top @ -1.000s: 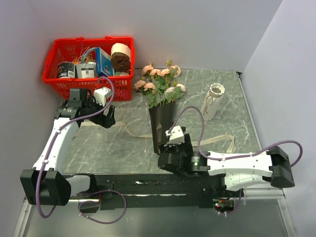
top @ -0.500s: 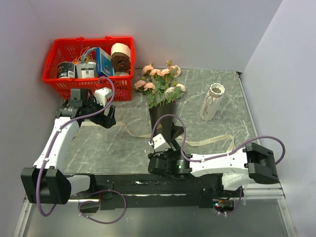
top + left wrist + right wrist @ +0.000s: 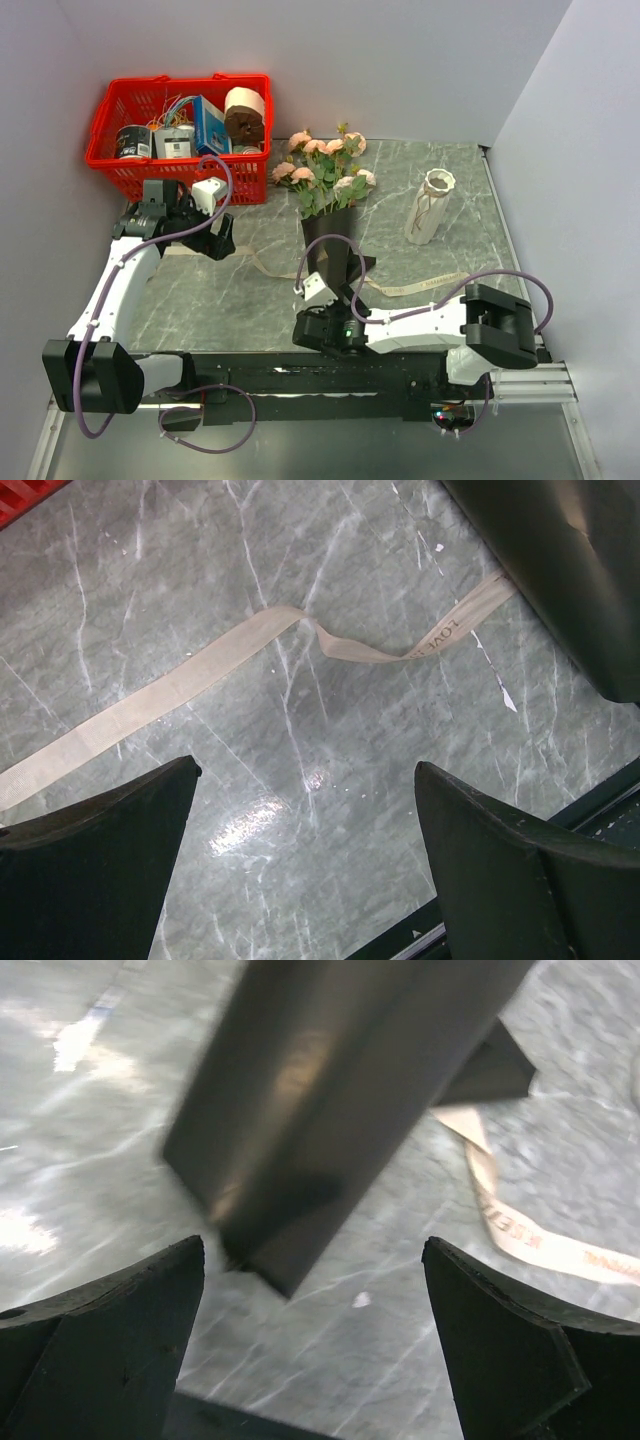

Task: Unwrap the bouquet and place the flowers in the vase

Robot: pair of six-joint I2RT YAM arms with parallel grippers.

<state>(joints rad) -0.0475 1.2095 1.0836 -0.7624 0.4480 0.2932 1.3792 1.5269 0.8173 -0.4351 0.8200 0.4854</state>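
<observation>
Bare tabletop (image 3: 392, 205) separates bouquet (image 3: 327, 215) and vase (image 3: 429, 207); red basket (image 3: 150, 180) stands just beyond left claw (image 3: 218, 240).

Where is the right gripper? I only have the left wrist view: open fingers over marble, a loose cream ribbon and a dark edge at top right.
Observer: The right gripper is open at the near tip of the dark paper, with a finger on either side and not closed on it.
Operator: Are the flowers out of the paper?
Observer: No. The flowers stick out of its far end, stems inside.
Operator: And the vase?
Observer: The vase stands to the right of the flowers, apart from them, with nothing in it.
</observation>
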